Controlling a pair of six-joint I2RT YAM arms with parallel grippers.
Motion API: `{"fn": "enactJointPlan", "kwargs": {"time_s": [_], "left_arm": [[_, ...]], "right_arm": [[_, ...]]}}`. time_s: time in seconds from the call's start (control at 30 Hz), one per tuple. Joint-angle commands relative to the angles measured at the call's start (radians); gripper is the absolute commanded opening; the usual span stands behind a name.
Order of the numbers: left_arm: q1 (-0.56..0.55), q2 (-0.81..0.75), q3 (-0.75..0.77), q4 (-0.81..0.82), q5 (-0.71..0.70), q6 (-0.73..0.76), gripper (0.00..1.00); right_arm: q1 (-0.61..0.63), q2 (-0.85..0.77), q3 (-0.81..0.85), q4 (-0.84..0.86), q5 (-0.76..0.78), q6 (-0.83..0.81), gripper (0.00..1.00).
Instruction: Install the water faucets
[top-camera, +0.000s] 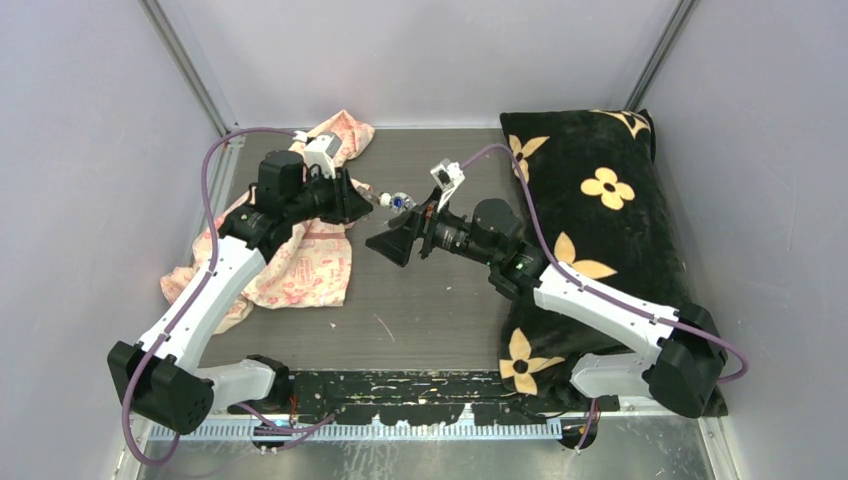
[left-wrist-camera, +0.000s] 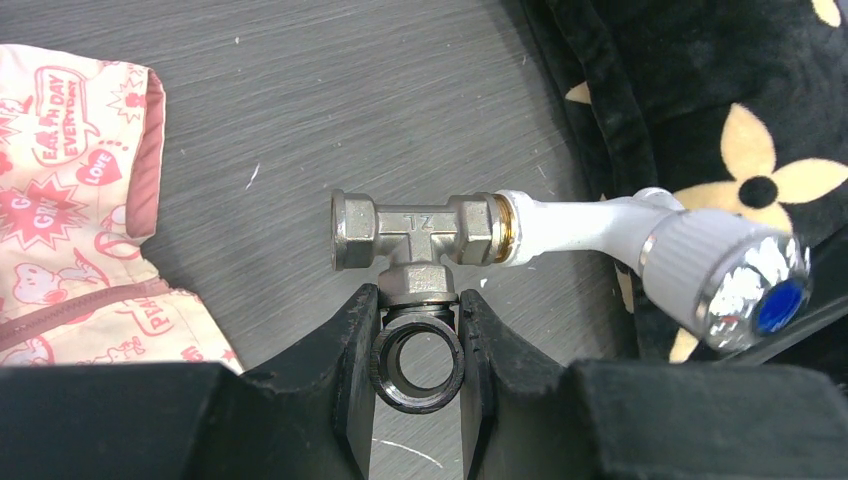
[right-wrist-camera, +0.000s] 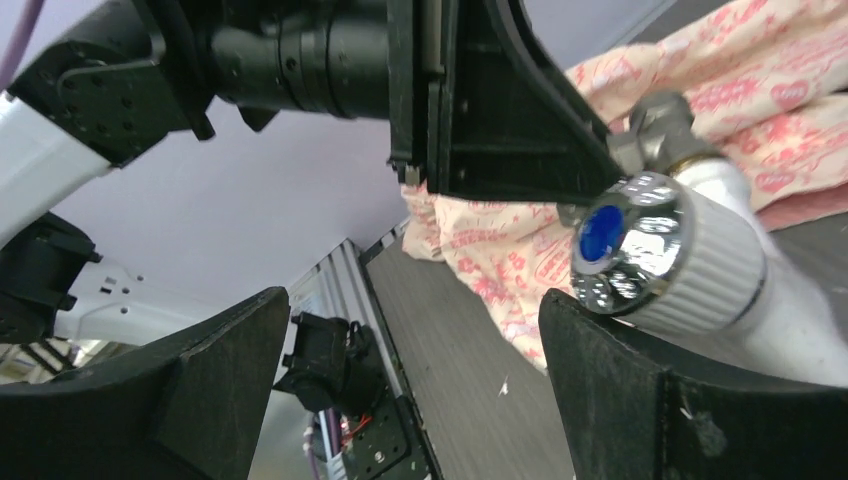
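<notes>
The white plastic tap (left-wrist-camera: 580, 225) with its ribbed knob and blue centre (left-wrist-camera: 745, 275) is joined by its brass tip to one arm of a silver metal tee fitting (left-wrist-camera: 415, 228). My left gripper (left-wrist-camera: 417, 305) is shut on the tee's lower port, with a black threaded ring (left-wrist-camera: 417, 360) between its fingers, and holds the assembly above the table (top-camera: 398, 202). My right gripper (right-wrist-camera: 415, 330) is open and empty. Its right finger (right-wrist-camera: 620, 390) sits just below the knob (right-wrist-camera: 625, 245). In the top view the right gripper (top-camera: 405, 228) faces the left gripper (top-camera: 372, 200).
A pink printed cloth (top-camera: 300, 265) lies under the left arm. A black pillow with tan flowers (top-camera: 600, 190) lies along the right side under the right arm. Grey walls enclose the table (top-camera: 420, 290) on three sides.
</notes>
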Motion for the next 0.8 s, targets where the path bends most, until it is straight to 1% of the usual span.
{"fn": "enactJointPlan", "kwargs": {"time_s": [0.0, 0.3, 0.47, 0.77], "left_arm": [[0.000, -0.010, 0.018, 0.101, 0.055, -0.010, 0.00], [-0.002, -0.011, 0.013, 0.095, 0.086, 0.008, 0.00], [-0.002, -0.018, 0.026, 0.081, 0.084, 0.021, 0.00], [-0.003, -0.013, 0.053, 0.045, 0.082, 0.057, 0.00]], "right_arm": [[-0.004, -0.016, 0.094, -0.033, 0.069, -0.122, 1.00], [-0.074, 0.042, 0.141, -0.023, 0.153, -0.054, 1.00], [-0.097, 0.080, 0.167, -0.083, 0.189, -0.043, 1.00], [-0.159, 0.103, 0.145, -0.079, 0.185, 0.011, 1.00]]}}
